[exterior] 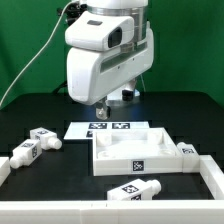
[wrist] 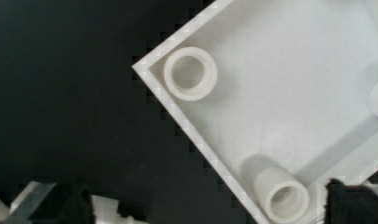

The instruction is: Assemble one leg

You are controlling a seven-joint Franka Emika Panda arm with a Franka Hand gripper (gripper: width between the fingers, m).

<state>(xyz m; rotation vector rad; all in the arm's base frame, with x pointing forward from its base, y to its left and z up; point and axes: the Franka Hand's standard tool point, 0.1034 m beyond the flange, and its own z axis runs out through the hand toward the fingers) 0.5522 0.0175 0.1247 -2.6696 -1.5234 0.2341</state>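
One leg (exterior: 42, 138) is lying on the black table (exterior: 30, 110) to the exterior view's left of the white panel (exterior: 125, 148), well apart from the gripper (exterior: 103, 108), which is hanging above the marker board (exterior: 76, 130), its jaws being open.

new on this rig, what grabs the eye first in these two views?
The bulky white arm fills the top of the exterior view, hanging over the marker board and the big white panel at the centre. Small tagged legs lie loose around the panel, one nearer the camera, two at the exterior view's left. The wrist view is mostly one panel corner with two raised round holes.
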